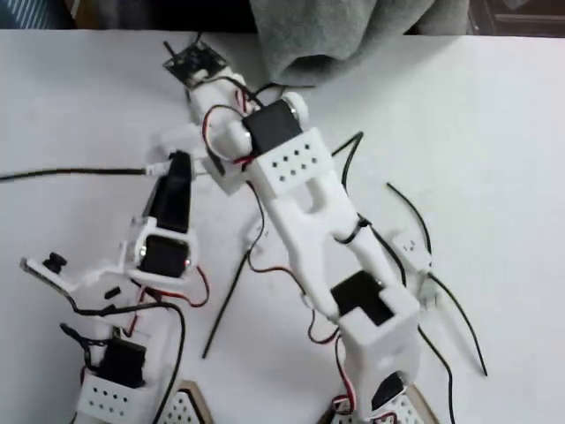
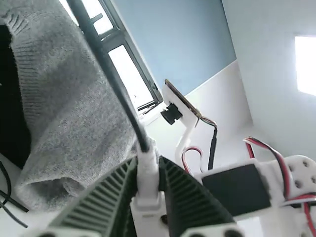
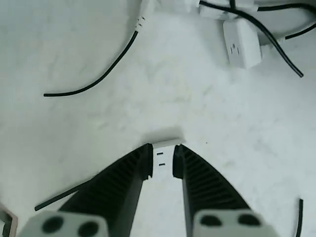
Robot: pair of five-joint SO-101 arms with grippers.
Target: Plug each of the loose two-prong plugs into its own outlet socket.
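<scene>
Your left gripper [image 2: 148, 160] grips a white plastic two-prong plug [image 2: 146, 190] tight, black cord [image 1: 71, 173] trailing to 9 o'clock | your right gripper [image 3: 163, 147] pinches a small white slotted socket block [image 3: 161, 163] | judged from above, socket lies just beside plug, at its 3 o'clock.

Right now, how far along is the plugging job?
Nothing looks plugged in yet. In hand: the left gripper is shut on one white plug, and the right gripper is shut on a socket with its two slots empty. To do: mate those, then the other plugs and sockets, lying on the table.
</scene>
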